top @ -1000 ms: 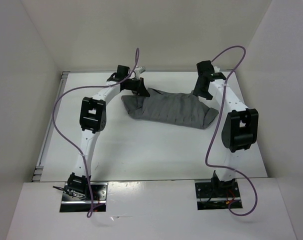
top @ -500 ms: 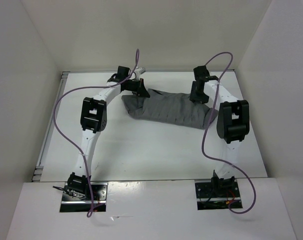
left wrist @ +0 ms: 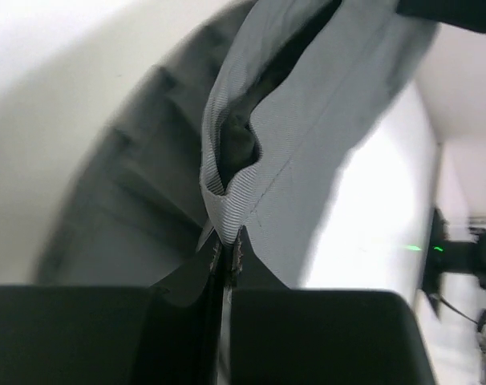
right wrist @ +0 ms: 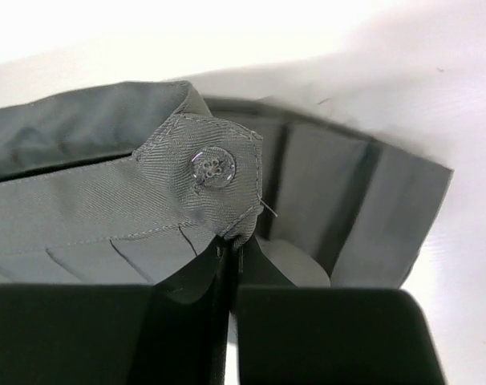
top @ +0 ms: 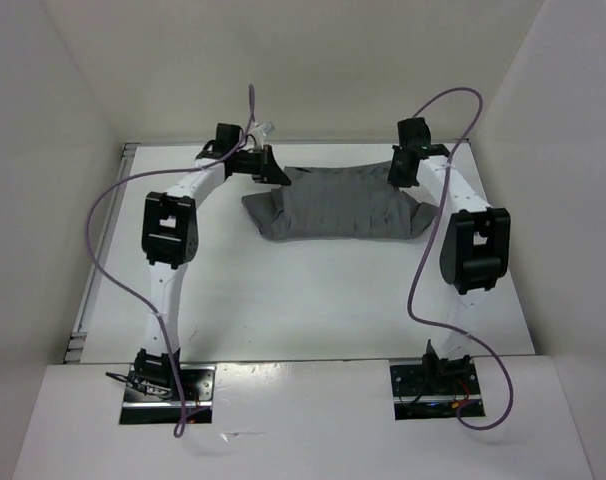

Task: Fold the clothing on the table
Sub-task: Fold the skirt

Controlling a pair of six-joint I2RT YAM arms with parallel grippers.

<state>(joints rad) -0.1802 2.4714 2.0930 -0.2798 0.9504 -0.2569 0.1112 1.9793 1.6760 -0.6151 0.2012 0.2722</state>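
Top external view: the clothing (top: 338,212) lies across the far half of the counter (top: 303,300). The left gripper (top: 271,172) pinches its far-left hem. The right gripper (top: 404,177) pinches its far-right corner.

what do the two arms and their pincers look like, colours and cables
Both the left arm and right arm have slim white links with bulky black joint housings. A loose purple cable loops along each. The left pincer and right pincer are matte black.
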